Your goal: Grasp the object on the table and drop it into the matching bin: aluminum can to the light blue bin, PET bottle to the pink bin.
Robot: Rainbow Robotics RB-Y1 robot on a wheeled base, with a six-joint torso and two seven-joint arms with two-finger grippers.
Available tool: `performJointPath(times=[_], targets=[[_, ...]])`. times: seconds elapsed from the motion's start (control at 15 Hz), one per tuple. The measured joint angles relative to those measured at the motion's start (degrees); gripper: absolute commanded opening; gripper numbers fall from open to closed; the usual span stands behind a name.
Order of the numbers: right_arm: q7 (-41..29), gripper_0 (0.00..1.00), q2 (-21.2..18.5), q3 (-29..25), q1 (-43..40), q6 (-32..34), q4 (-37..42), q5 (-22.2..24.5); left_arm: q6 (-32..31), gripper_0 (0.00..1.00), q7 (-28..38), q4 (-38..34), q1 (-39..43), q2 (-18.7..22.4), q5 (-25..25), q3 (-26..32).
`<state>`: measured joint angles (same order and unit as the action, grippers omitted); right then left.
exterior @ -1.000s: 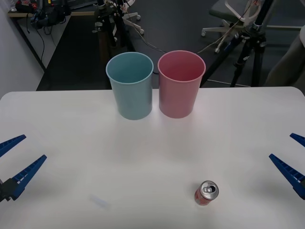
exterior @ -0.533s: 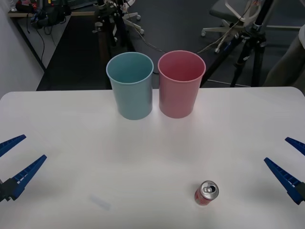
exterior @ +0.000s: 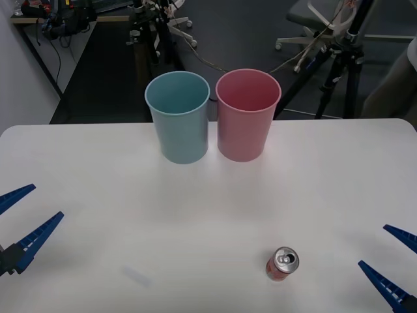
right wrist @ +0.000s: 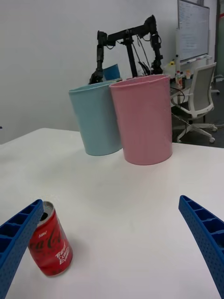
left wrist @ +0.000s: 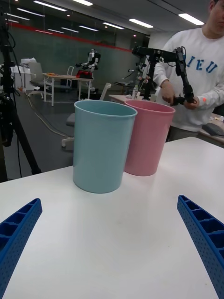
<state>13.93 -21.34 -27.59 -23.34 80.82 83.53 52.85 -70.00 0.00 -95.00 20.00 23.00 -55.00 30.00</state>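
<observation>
A small red aluminum can [exterior: 282, 263] with a silver top stands upright on the white table [exterior: 208, 195], near the front and right of centre. The light blue bin [exterior: 178, 116] and the pink bin [exterior: 247, 114] stand side by side at the table's far edge. My right gripper [exterior: 396, 263] is open at the front right corner, to the right of the can and apart from it. In the right wrist view the can [right wrist: 49, 245] stands just past one blue finger [right wrist: 16, 238]. My left gripper [exterior: 21, 216] rests open at the table's left edge.
Beyond the table are tripods [exterior: 339, 65], an office chair [exterior: 313, 19] and cables on a dark floor. In the left wrist view a person [left wrist: 196, 79] in a white sweatshirt stands behind the bins, touching none of them. Bare tabletop lies between the can and the bins.
My right gripper has moved toward the table's front edge and slightly inward, nearer the can's level. The left gripper, the can and both bins have not moved.
</observation>
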Motion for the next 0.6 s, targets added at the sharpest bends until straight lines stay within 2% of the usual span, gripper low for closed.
performJointPath(times=[0.33, 0.6], targets=[[11.4, 1.0, -1.5, 1.5, 0.4, 6.4, -10.1, 0.0, 0.0, 1.0, 0.0, 0.0, 0.0, 0.0, 0.0, 0.0], [19.3, 1.0, -2.4, 6.3, 0.6, 8.0, -14.2, 0.5, 0.0, 1.0, 0.0, 0.0, 0.0, 0.0, 0.0, 0.0]])
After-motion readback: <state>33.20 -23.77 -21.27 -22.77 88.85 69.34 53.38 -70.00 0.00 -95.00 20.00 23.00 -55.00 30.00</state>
